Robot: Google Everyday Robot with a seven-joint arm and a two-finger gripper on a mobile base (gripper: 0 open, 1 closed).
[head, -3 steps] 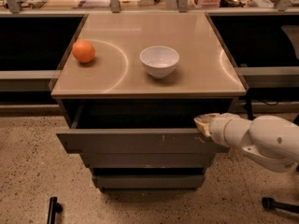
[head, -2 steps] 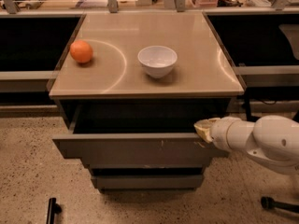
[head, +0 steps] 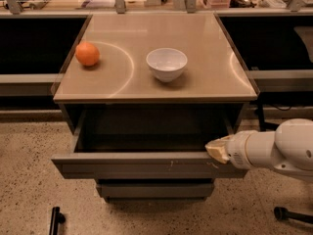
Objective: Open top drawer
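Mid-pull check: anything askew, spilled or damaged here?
Nothing major. The top drawer looks level, with only small whitish scratches right of centre. The bowl is upright, the orange whole; the claw is at the drawer's right rim.

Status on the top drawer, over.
Top drawer stands well open. Pincer at its right front corner. Orange and white bowl sit on the cabinet top, not in the way.

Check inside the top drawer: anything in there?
In the top drawer nothing shows in the dark visible interior; its front panel hides the floor nearest it. The gripper sits at the front's right top edge.
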